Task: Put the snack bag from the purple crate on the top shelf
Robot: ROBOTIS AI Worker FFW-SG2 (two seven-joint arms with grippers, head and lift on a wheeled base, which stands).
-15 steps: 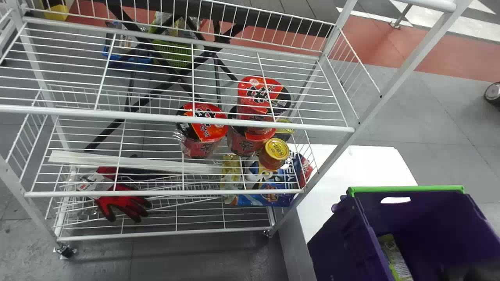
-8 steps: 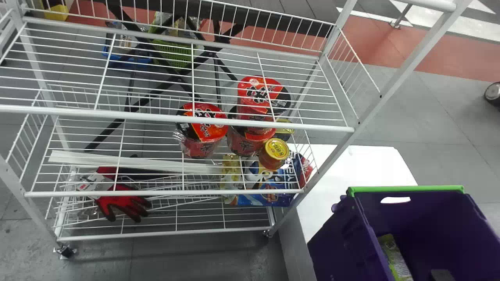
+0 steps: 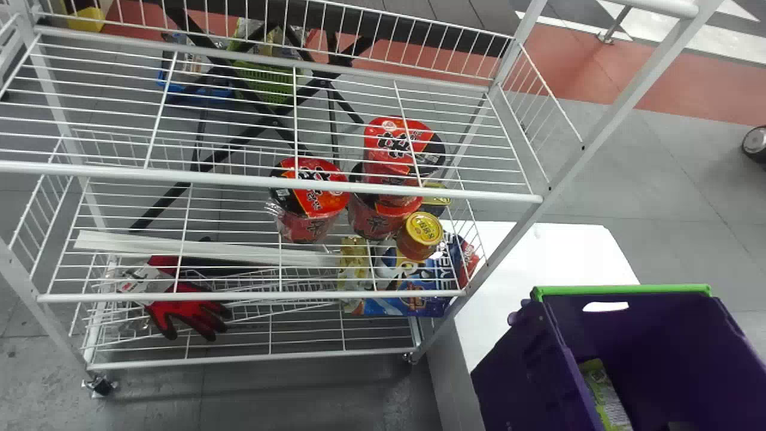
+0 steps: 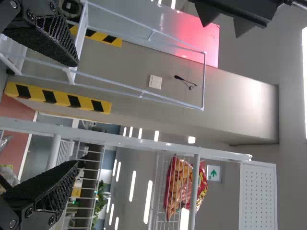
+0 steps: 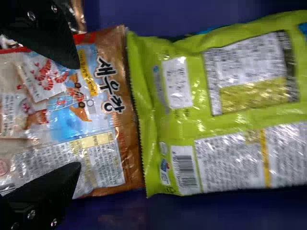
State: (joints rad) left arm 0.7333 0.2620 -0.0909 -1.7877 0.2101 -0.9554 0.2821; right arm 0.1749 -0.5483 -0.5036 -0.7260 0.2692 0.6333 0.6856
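Gaping, empty, R claw (image 3: pixel 680 426) over brown snack bag (image 5: pixel 108 143), green pkt (image 5: pixel 192 129) alongside, in crate (image 3: pixel 622 290); L claw (image 4: pixel 76 113) wide, empty.

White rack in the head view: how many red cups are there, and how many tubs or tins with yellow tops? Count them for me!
Red cups: 3
Tubs or tins with yellow tops: 2
Total: 5

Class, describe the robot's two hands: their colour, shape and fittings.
The left hand and right hand are both black, each with two fingers tapering toward the tip and round screws near the base. The left hand's fingers have a ridged texture.
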